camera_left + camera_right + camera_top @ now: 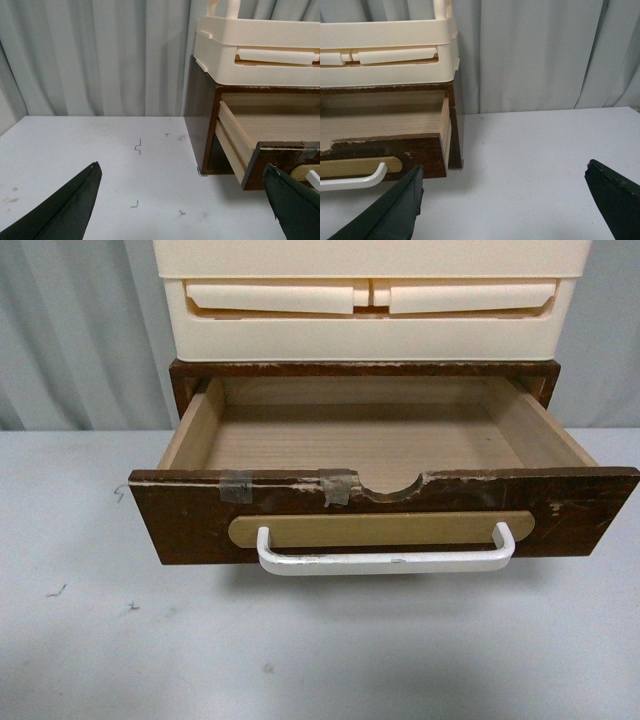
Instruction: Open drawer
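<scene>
Since the drawer (pixel 200 520) looks like stiff, heavyish worn wood already pulled well out, I'd hook its white bar handle (pixel 385 560), with the left gripper (pixel 182 200) and right gripper (pixel 505 200) both hanging wide apart, holding nothing.

You see the drawer (pixel 190 520) front in dark brown wood, worn and chipped along its top edge, with two strips of dull grey tape (pixel 236 486) stuck over it. Its inside is pale, bare wood, matt with a fine grain. The handle (pixel 386 561) looks white-painted and slightly glossy, scuffed, on a smooth tan plate (pixel 380 529). Above, the cream drawers (pixel 370 300) look like smooth plastic. The bench (pixel 320 660) is matt grey, lightly marked. Pleated cloth curtains (pixel 100 55) hang behind.
</scene>
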`<action>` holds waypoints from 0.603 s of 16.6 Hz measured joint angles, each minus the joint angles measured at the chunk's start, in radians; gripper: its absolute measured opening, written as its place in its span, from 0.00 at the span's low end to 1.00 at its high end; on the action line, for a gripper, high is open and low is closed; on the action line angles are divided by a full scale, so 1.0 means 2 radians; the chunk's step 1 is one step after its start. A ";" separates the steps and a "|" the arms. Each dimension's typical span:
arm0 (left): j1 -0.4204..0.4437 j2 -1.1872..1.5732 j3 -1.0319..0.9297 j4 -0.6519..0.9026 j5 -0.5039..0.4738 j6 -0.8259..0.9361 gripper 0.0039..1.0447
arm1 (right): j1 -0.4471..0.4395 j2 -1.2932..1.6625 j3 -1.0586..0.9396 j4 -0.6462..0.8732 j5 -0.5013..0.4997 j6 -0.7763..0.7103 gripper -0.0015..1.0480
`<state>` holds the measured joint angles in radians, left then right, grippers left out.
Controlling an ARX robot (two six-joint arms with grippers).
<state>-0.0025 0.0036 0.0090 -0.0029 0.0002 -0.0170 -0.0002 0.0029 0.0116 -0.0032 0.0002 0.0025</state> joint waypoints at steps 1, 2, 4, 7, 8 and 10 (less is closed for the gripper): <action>0.000 0.000 0.000 0.000 0.000 0.000 0.93 | 0.000 0.000 0.000 0.000 0.000 0.000 0.93; 0.000 0.000 0.000 0.000 0.000 0.000 0.93 | 0.000 0.000 0.000 0.000 0.000 0.000 0.93; 0.000 0.000 0.000 0.000 0.000 0.000 0.94 | 0.000 0.000 0.000 0.000 0.000 0.000 0.94; 0.000 0.000 0.000 0.000 0.000 0.000 0.94 | 0.000 0.000 0.000 0.000 0.000 0.000 0.94; 0.000 0.000 0.000 0.000 0.000 0.000 0.94 | 0.000 0.000 0.000 0.000 0.000 0.000 0.94; 0.000 0.000 0.000 0.000 0.000 0.000 0.94 | 0.000 0.000 0.000 0.000 0.000 0.000 0.94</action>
<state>-0.0025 0.0036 0.0090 -0.0029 0.0002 -0.0170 -0.0002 0.0029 0.0116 -0.0032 0.0002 0.0025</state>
